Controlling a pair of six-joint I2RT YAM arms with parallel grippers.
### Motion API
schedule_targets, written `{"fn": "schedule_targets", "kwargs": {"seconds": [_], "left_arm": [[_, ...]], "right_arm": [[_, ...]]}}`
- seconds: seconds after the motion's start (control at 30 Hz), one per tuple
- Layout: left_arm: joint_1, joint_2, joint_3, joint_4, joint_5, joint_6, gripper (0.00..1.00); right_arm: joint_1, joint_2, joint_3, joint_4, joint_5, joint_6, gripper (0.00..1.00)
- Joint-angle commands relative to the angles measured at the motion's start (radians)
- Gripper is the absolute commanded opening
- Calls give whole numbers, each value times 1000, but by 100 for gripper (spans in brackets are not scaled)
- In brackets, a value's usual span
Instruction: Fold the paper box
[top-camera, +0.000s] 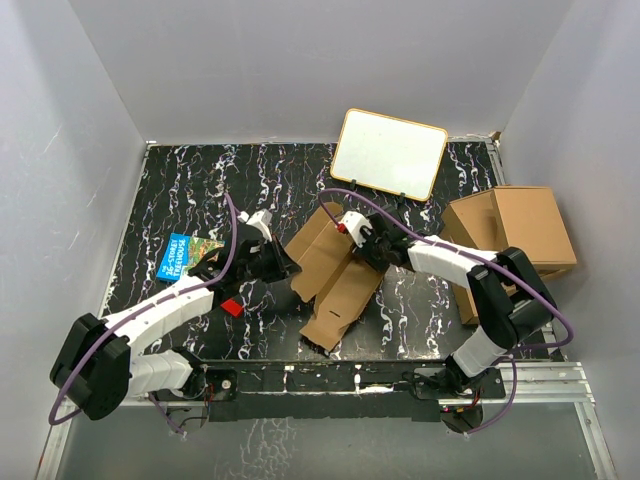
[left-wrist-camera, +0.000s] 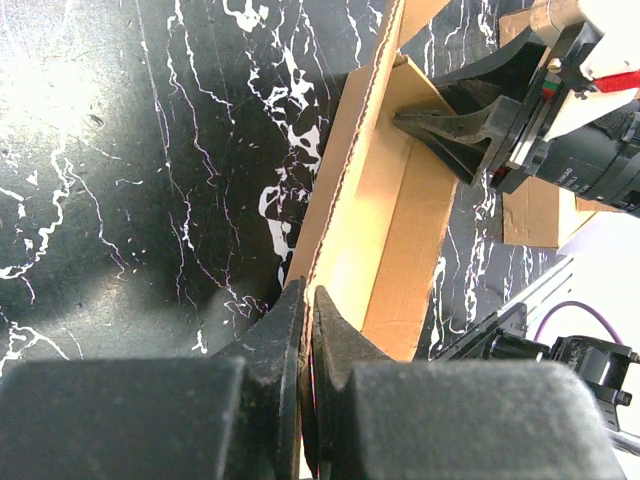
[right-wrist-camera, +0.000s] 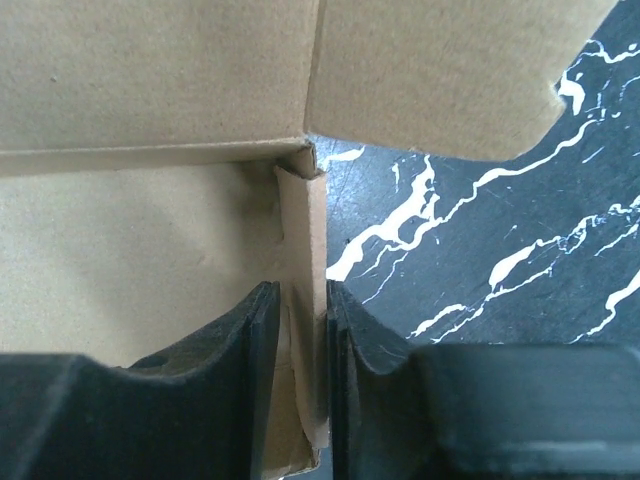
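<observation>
The paper box (top-camera: 335, 280) is a brown corrugated piece lying half-folded in the middle of the black marbled table (top-camera: 200, 180), with its walls partly raised. My left gripper (top-camera: 285, 268) is shut on its left edge; in the left wrist view the fingers (left-wrist-camera: 308, 292) pinch the thin cardboard wall (left-wrist-camera: 390, 210). My right gripper (top-camera: 352, 240) reaches in at the box's far end. In the right wrist view its jaws (right-wrist-camera: 300, 290) are slightly open around a narrow upright corner flap (right-wrist-camera: 302, 230), beside the inner panel (right-wrist-camera: 150, 90).
A white board (top-camera: 388, 152) leans at the back wall. Larger stacked brown cardboard boxes (top-camera: 515, 235) stand at the right, close to the right arm. A blue picture book (top-camera: 185, 252) lies at the left, and a small red object (top-camera: 232, 307) lies near the left arm.
</observation>
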Motion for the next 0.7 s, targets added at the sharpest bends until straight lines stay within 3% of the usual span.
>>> {"fn": "schedule_targets", "kwargs": {"seconds": [0.0, 0.2, 0.37, 0.57, 0.67], "left_arm": [[-2, -16, 31, -26, -17, 13, 0], [-2, -8, 57, -57, -24, 37, 0], [-2, 7, 68, -57, -18, 41, 0], [-2, 10, 73, -57, -22, 42, 0], [-1, 7, 76, -59, -24, 50, 0]], "right_arm": [[-7, -34, -8, -4, -43, -8, 31], [-20, -81, -9, 0, -71, -6, 37], [-20, -41, -9, 29, -8, -3, 33], [-19, 10, -5, 43, 35, 0, 10], [-19, 25, -1, 53, 54, 10, 8]]}}
